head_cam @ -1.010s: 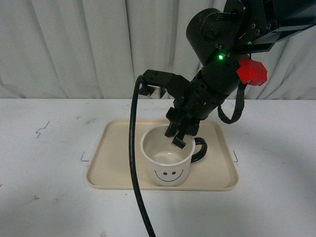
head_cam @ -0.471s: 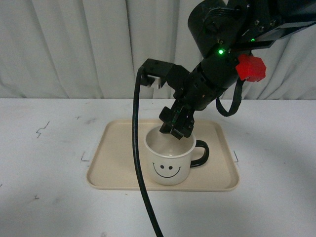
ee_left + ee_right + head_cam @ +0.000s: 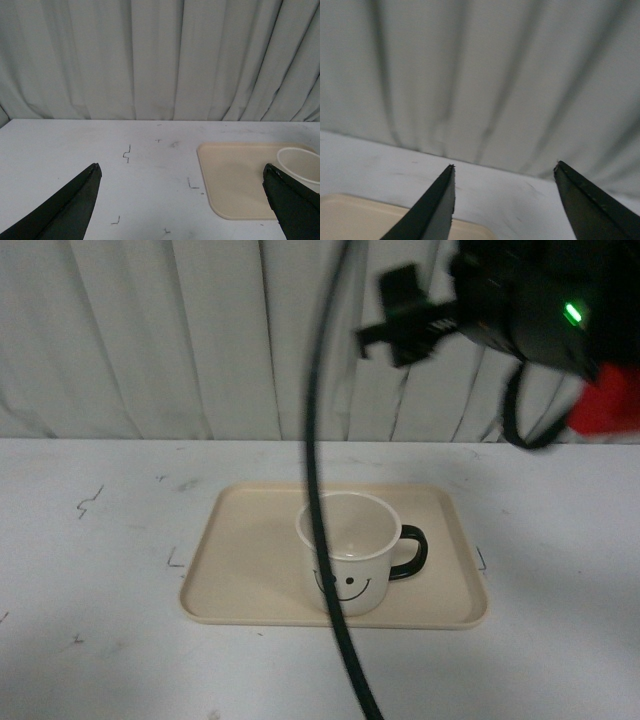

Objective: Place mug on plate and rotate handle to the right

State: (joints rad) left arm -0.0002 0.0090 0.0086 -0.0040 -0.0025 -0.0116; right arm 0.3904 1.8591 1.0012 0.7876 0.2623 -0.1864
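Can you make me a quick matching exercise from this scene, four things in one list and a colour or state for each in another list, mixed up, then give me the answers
Things:
1. mug
2. handle
3. plate
4. right gripper

Descriptions:
A. glossy black, pointing to the robot's right
B. open, holding nothing, facing the curtain
C. beige, flat, lying on the white table
D. cream-white with a smiley face, standing upright

Pairs: 1-D, 2-A, 3-C, 4-B
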